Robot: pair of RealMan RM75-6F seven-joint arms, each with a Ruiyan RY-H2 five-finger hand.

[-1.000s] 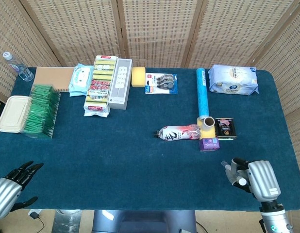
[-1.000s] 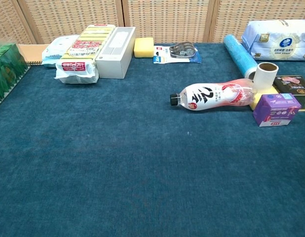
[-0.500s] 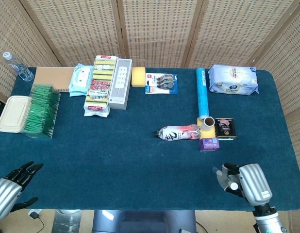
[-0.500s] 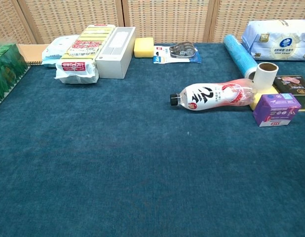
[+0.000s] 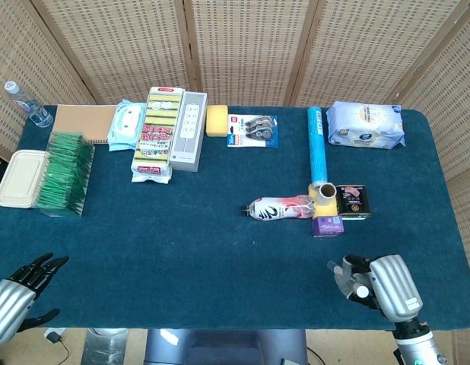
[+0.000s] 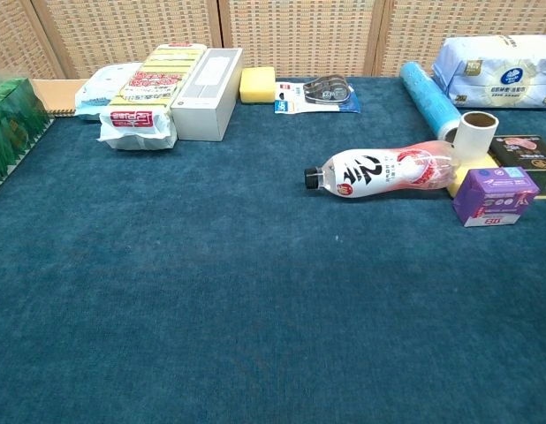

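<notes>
Right hand (image 5: 376, 283) high over the near edge of the counter (image 5: 204, 251), fingers (image 5: 343, 271) loosely curled and apart, holding nothing. Nearest beyond the fingertips: purple box (image 5: 327, 226), well apart, untouched. Beside the box: pink bottle (image 5: 281, 208) lying flat, tape roll (image 5: 325, 191) upright. Left hand (image 5: 18, 290) at the near left corner, dark fingers (image 5: 39, 268) spread, empty.

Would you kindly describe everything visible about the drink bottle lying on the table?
The bottle is clear plastic with a white and pink label bearing black lettering and a dark cap. It lies on its side on the blue cloth, cap pointing left. Its base end lies against a yellow block under a cardboard tube. Neither hand touches it.
</notes>
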